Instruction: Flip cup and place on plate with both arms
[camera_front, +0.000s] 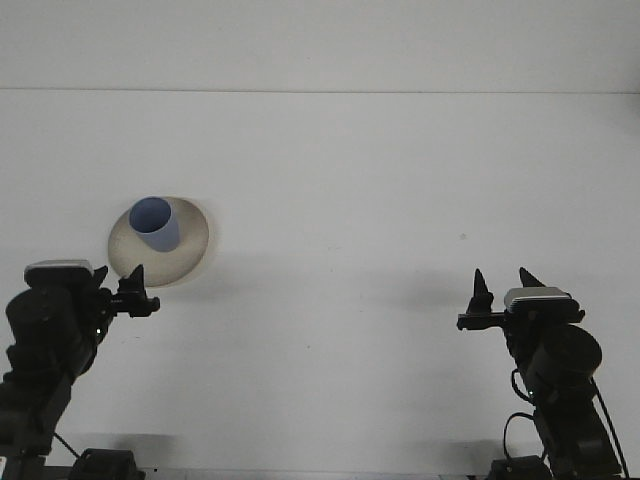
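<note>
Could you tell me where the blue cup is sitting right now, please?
In the front view the blue cup stands upright on the plate at the left of the table, beyond the left gripper and apart from it.

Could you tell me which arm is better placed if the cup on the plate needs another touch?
Left, probably: the left gripper sits just beside the plate holding the cup, while the right gripper is far across the table.

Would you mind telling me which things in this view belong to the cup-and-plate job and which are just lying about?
Part of the job:
blue cup, standing mouth up on the plate
beige plate
left gripper, open
right gripper, open

Just lying about:
nothing else; only the white table under it all
</note>
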